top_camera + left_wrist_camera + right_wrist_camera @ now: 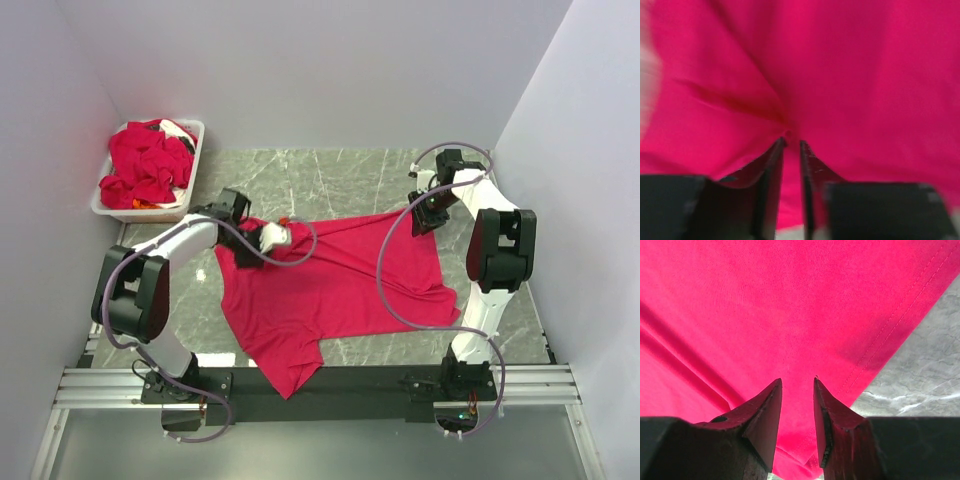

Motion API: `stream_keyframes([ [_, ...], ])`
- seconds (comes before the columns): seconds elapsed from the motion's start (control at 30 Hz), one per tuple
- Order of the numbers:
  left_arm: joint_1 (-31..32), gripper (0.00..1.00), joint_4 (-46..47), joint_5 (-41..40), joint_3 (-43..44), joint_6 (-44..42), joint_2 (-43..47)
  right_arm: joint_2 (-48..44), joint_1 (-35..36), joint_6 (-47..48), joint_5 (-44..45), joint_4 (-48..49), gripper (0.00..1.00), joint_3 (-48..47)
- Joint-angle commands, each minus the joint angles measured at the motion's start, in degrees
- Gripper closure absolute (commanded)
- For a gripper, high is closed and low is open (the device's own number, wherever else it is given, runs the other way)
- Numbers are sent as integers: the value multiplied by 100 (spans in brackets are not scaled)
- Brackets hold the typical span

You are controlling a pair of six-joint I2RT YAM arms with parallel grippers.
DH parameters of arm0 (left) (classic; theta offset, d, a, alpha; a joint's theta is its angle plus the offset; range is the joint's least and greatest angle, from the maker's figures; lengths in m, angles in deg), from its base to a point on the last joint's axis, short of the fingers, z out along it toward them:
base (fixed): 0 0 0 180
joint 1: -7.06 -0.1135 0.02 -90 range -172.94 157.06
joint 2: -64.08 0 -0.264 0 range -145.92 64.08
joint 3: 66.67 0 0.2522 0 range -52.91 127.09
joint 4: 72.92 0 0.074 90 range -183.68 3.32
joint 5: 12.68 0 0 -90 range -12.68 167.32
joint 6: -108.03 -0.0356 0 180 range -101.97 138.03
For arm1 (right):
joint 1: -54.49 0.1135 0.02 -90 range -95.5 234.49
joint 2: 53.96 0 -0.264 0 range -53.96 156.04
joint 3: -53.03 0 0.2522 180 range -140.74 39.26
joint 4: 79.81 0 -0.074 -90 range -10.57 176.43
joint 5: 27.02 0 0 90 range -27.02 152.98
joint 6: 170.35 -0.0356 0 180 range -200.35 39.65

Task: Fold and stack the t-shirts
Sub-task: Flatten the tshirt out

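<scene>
Left jaws, right jaws: narrowly parted, t-shirt (330, 290) fabric below them.

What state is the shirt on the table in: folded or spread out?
Spread out, not folded: the t-shirt lies open and wrinkled across the table, one end past the near edge.

White-black arms (185, 238) — lilac cables (379, 275)
</scene>
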Motion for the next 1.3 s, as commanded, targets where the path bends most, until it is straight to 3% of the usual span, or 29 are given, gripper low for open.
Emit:
stream_keyframes([
  [0.0, -99, 72, -917, -11, -98, -999, 349, -193, -17, 108, -33, -90, 61, 8],
  [0.03, -195, 69, -1023, 85, -10, -902, 341, -176, -17, 91, -42, -117, 61, -27],
  [0.07, -257, 56, -1102, 277, 226, -675, 332, -158, -17, 99, -51, -117, 61, -44],
  [0.37, -486, 52, 248, 754, 1185, 2408, -300, 0, -17, -50, 133, 173, 60, -448],
  [0.47, -469, 52, 444, 701, 1570, 2946, -792, 175, -17, -59, 318, 235, 58, -703],
  [0.53, -460, 50, 374, 736, 1809, 3106, -1214, 264, -17, -85, 406, 217, 56, -878],
  [0.57, -460, 43, 330, 797, 2001, 3168, -1337, 316, -17, -85, 423, 208, 56, -923],
  [0.73, -355, 41, 251, 780, 2276, 3318, -1847, 413, -17, -85, 467, 182, 55, -1038],
  [1.27, -170, 51, -355, 534, 2592, 3186, -2525, 422, -61, -41, 450, 120, 55, -967],
])
